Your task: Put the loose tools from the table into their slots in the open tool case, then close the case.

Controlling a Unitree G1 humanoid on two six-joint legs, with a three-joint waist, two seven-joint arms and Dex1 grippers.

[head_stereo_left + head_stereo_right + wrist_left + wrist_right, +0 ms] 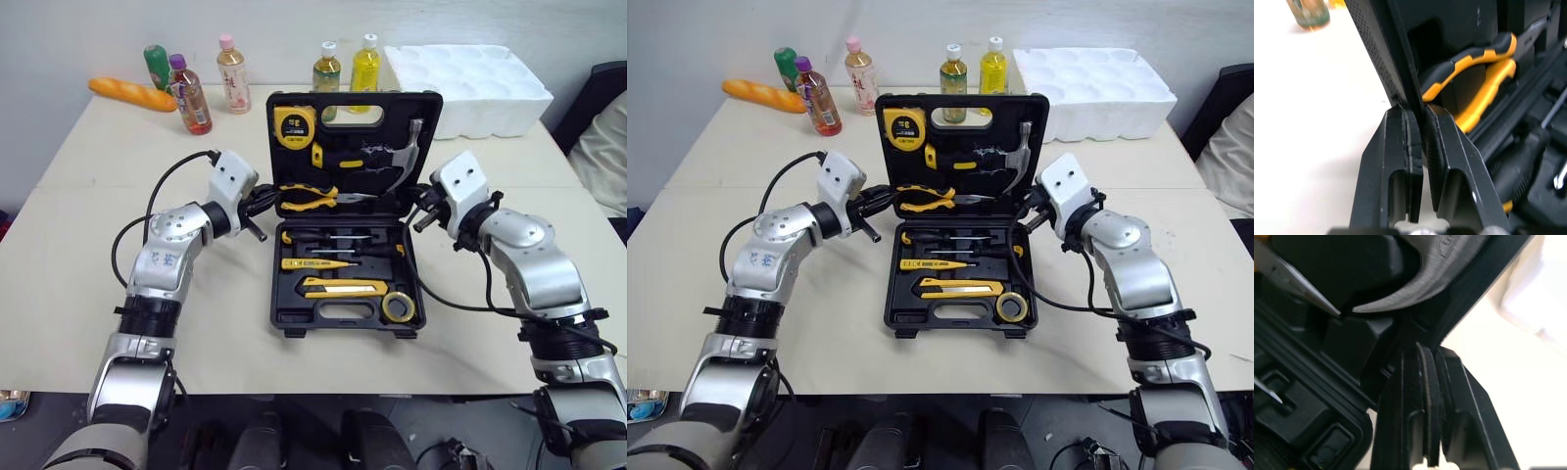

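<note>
The pale tabletop (pixel 88 323) carries a white foam tray (pixel 470 83) at the back. In front of it, at the centre, lies the black plastic tool case (pixel 275 284), open.

Its raised lid (pixel 294 166) holds a steel claw hammer (pixel 397 162), a yellow tape measure (pixel 294 124) and yellow-handled pliers (pixel 309 196). The base holds screwdrivers (pixel 333 245), a yellow utility knife (pixel 343 287) and a tape roll (pixel 398 306).

The loaded lid is probably stiff, top-heavy and smooth-walled, so it is best taken low on its side edges and swung down gently.

The left gripper (pixel 1418 110) looks pinched onto the lid's left edge. The right gripper (pixel 1425 350) is pinched onto the lid's right edge.
</note>
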